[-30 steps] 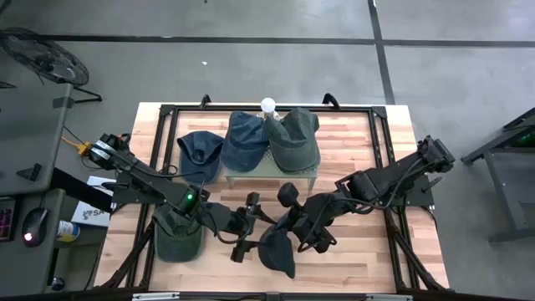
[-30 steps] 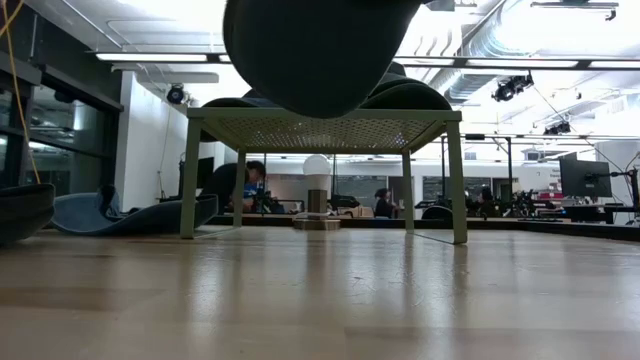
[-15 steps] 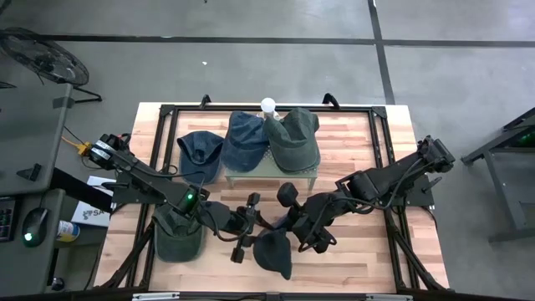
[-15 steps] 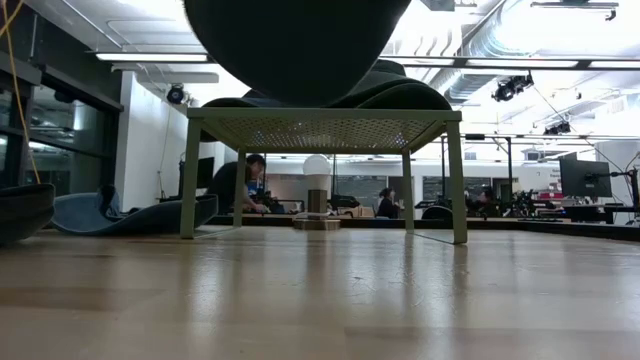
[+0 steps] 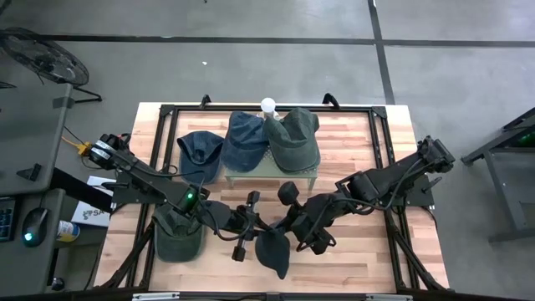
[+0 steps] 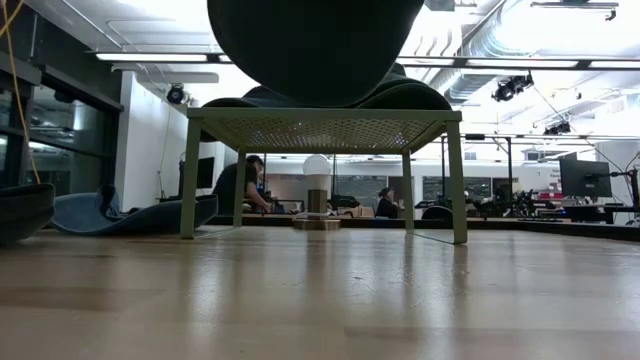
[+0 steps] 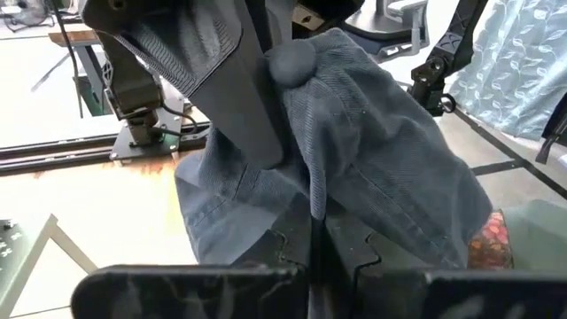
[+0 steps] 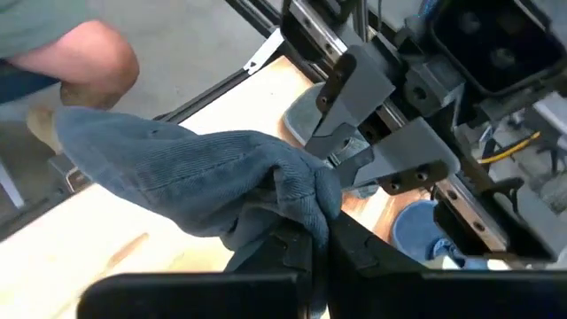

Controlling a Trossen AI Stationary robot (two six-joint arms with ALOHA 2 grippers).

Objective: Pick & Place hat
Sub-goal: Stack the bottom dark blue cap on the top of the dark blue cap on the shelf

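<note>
Wooden table (image 5: 351, 259), pinched corduroy hat (image 5: 272, 252)

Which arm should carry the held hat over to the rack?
Probably the left. Both the left gripper and the right gripper are shut on the hat, but the left has only just taken hold of it.

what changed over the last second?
The held blue hat shifted slightly left, then back, with the right gripper still shut on it and the left now shut on it too, lifted off the table. The hats on the green rack and the table stayed put.
</note>
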